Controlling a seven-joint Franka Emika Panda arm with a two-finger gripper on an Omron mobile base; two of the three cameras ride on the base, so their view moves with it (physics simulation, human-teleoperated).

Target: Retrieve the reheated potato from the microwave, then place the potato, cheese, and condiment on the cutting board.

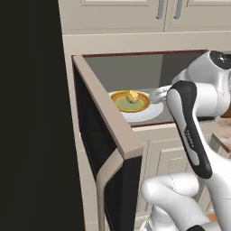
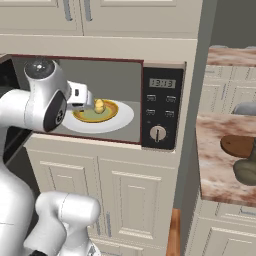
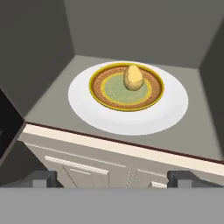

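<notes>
The potato [image 3: 133,77] [image 1: 131,95] [image 2: 99,105] sits upright in a yellow-rimmed dish [image 3: 114,97] on the white turntable [image 3: 131,120] inside the open microwave [image 2: 161,107]. My gripper [image 3: 114,178] [image 2: 88,102] hovers at the microwave's mouth, just in front of the potato and apart from it. It is open, with its two tips wide apart and nothing between them. On the counter to the right lie the dark-brown cutting board [image 2: 237,145] and, nearer, the olive-green condiment [image 2: 246,171], cut off by the picture's edge. The cheese is out of view.
The microwave door [image 1: 106,149] is swung out to the left, close beside my arm. The grey side walls [image 3: 35,65] enclose the turntable. Cream cabinet doors [image 2: 125,195] run below the microwave. A marble counter [image 2: 215,170] juts out at the right.
</notes>
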